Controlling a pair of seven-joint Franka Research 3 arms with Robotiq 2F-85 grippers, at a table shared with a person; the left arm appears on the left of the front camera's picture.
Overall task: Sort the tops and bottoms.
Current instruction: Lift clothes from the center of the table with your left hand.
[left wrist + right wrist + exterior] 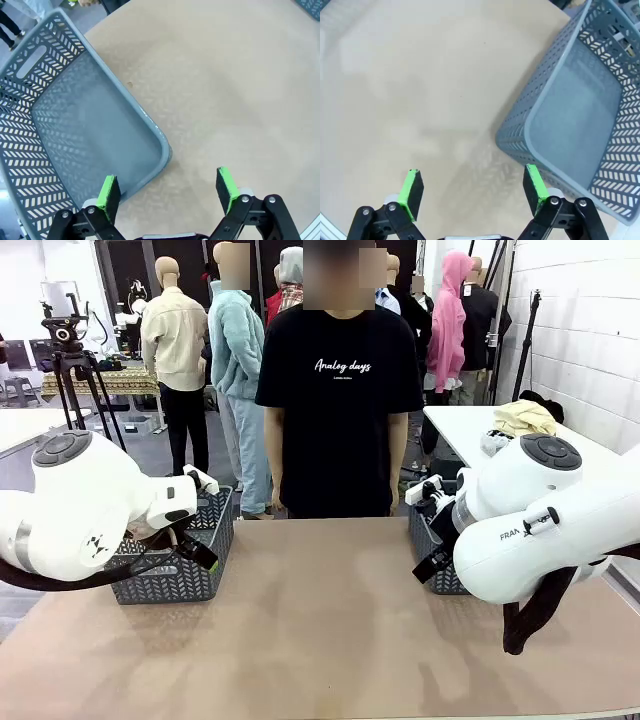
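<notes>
Both arms idle at the table [320,630]. The left arm [70,515] is folded over the table's left edge, wrist pitched down. The left gripper [166,189] hangs above the table, fingers [107,192] spread wide with nothing between them. The right arm [540,530] mirrors it at the table's right edge. The right gripper [473,189] points down at the table, fingers [411,192] wide apart, empty.

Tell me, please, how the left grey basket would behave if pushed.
The basket looks empty with perforated walls, so probably light; it should slide easily on the smooth table. Its thin rim may flex.
</notes>
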